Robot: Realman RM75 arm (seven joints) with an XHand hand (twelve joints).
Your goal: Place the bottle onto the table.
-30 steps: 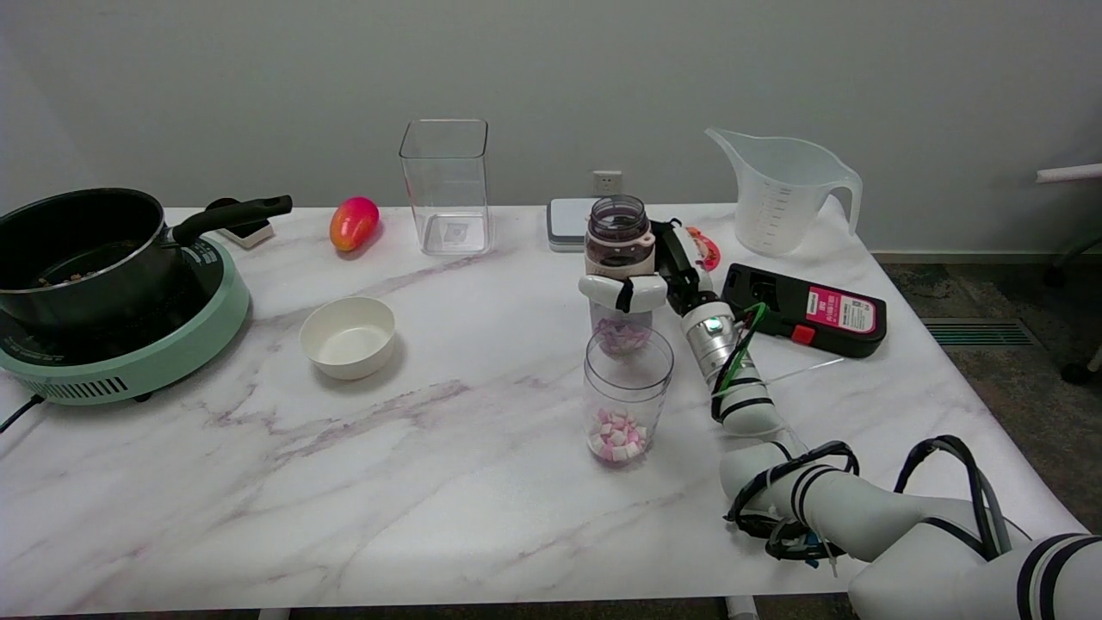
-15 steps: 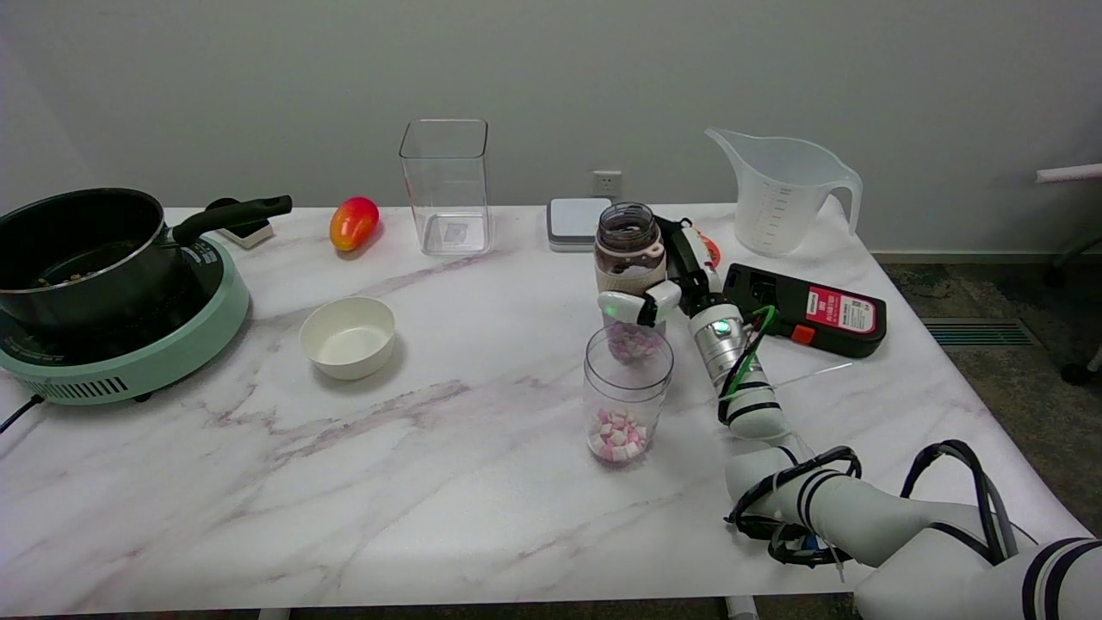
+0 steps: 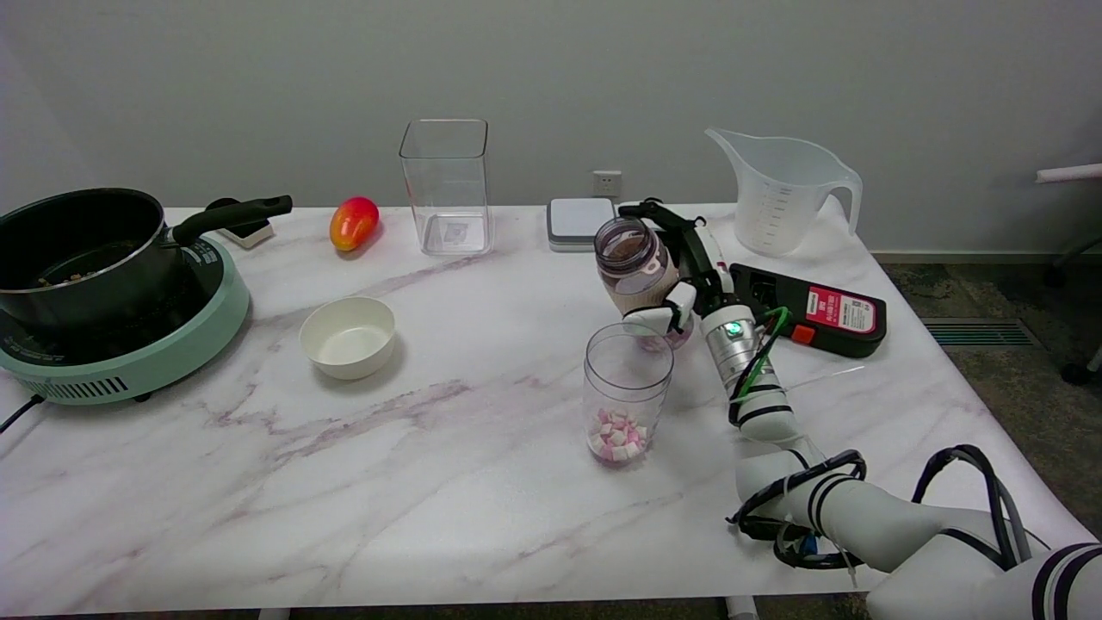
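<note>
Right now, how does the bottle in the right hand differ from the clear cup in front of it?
The clear bottle with the beige band is tilted and gripped by the right hand; the clear plastic cup stands upright on the marble table, untouched. The bottle has a narrower, dark-tinted mouth; the cup's is wider and plain clear. Both are open-topped, and both hold small pink and white pieces at the bottom.

Right hand (image 3: 680, 275) clasped (arm outstretched)
</note>
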